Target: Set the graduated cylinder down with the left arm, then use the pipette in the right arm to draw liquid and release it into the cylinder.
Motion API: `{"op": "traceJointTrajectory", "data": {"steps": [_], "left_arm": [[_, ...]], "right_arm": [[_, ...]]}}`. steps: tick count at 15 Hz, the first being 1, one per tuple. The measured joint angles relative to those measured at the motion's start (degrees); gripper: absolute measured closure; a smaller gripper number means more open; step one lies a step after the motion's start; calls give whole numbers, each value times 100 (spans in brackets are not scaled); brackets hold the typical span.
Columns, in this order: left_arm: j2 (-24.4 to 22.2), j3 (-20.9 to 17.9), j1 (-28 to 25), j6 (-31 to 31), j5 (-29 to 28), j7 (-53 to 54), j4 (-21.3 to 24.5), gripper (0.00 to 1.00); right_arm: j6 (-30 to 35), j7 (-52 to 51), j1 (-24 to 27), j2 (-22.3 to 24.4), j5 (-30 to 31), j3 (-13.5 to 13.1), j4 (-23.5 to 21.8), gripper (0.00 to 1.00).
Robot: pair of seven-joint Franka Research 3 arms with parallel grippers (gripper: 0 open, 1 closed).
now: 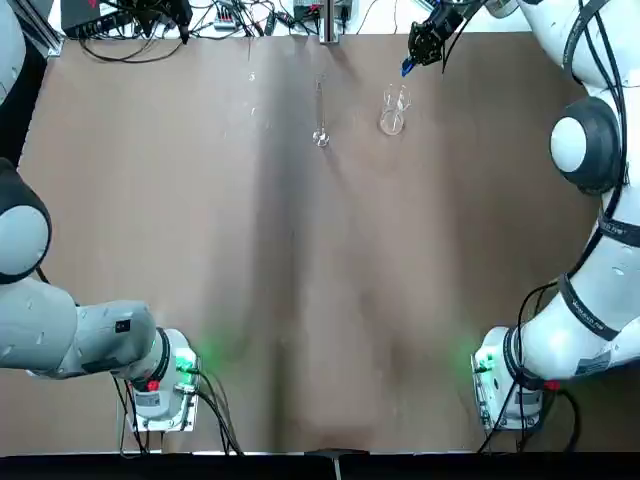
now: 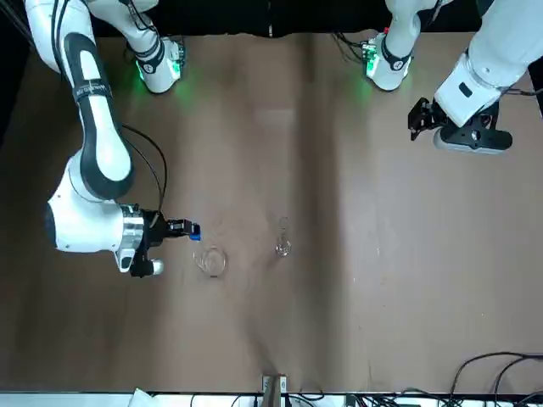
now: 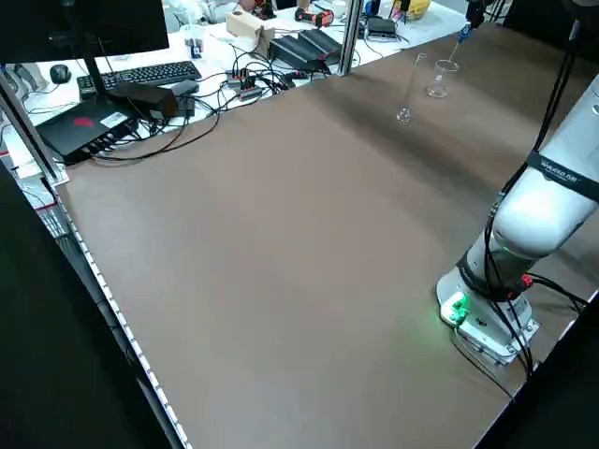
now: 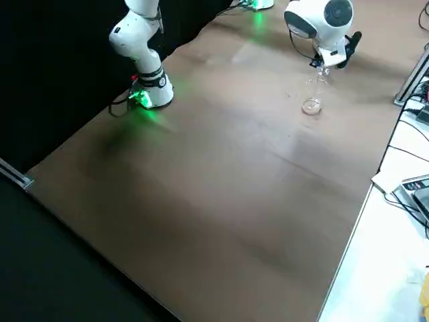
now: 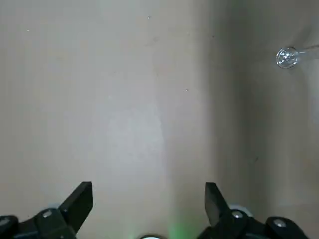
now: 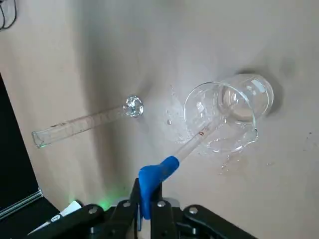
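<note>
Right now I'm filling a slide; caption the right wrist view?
Black claw pinching a blue-bulbed clear pipette over a clear glass beaker.

No text can be read for sure in these pictures. In the left side view, small pale letters stand on a black band (image 3: 562, 175) of the left arm (image 3: 552, 210), and a white label is on a black box (image 3: 84, 131); the writing on both of them is too small to read.
</note>
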State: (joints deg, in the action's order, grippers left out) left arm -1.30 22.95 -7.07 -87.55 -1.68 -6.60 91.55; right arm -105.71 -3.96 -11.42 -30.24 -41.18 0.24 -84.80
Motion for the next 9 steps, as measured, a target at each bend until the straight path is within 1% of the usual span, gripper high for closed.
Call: {"op": "traceJointTrajectory", "data": {"steps": [3, 5, 6, 7, 9], "left_arm": [[0, -2, -1, 16, 0, -2, 0, 0], [0, -3, -5, 19, 0, -9, 0, 0], [0, -3, -7, 22, 0, -9, 0, 0], [0, -4, -9, 24, 0, -12, 0, 0], [0, -6, -28, 31, 0, -29, 0, 0]], "right_arm": [[-48, -2, -60, -64, 69, 1, 0, 91], [-51, -2, -72, -69, 79, 1, 0, 89], [-51, -2, -72, -69, 79, 0, 0, 84], [-53, -3, -72, -69, 80, 0, 0, 76], [-58, -24, -71, -69, 80, -1, 0, 57]]}}
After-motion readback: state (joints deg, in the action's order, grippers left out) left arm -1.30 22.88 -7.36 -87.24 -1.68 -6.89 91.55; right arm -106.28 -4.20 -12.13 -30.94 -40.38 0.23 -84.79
